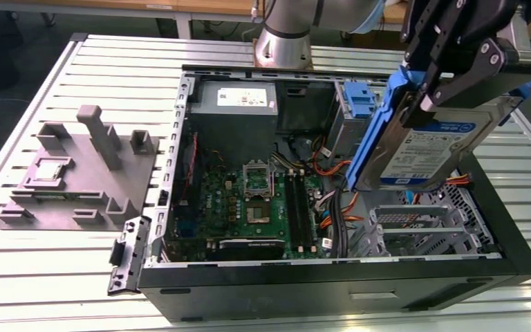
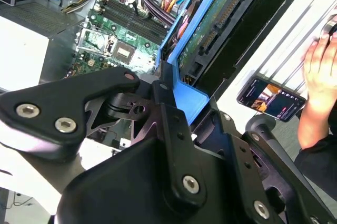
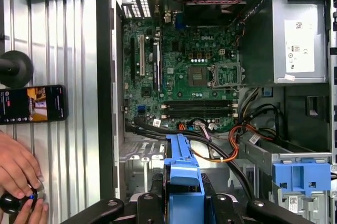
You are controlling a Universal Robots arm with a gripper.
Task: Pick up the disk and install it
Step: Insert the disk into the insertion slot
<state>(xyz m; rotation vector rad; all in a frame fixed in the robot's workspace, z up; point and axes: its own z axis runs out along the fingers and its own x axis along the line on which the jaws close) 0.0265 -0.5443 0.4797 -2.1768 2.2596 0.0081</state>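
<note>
The disk (image 1: 424, 151), a silver drive with a white and blue label in a blue carrier frame (image 1: 375, 135), hangs tilted on edge above the open computer case's (image 1: 514, 242) right side in the exterior view. My gripper (image 1: 442, 88) is shut on its upper part, black fingers (image 1: 464, 66) clamping both faces. Below the disk sits a metal drive cage (image 1: 424, 225). In the second wrist view the gripper (image 2: 174, 95) pinches the blue carrier (image 2: 187, 98), with the drive's green board (image 2: 216, 13) beside it. The first wrist view shows the blue carrier (image 3: 181, 169) between the fingers (image 3: 158, 192).
The motherboard (image 1: 252, 200) and power supply (image 1: 238, 107) fill the case, with orange and black cables (image 1: 325, 162). A bare blue bracket (image 1: 358, 100) stands at the case's back. A grey fixture (image 1: 77, 173) lies on the slatted table. A person's hand (image 3: 18, 169) and a phone (image 3: 31, 104) are beside the case.
</note>
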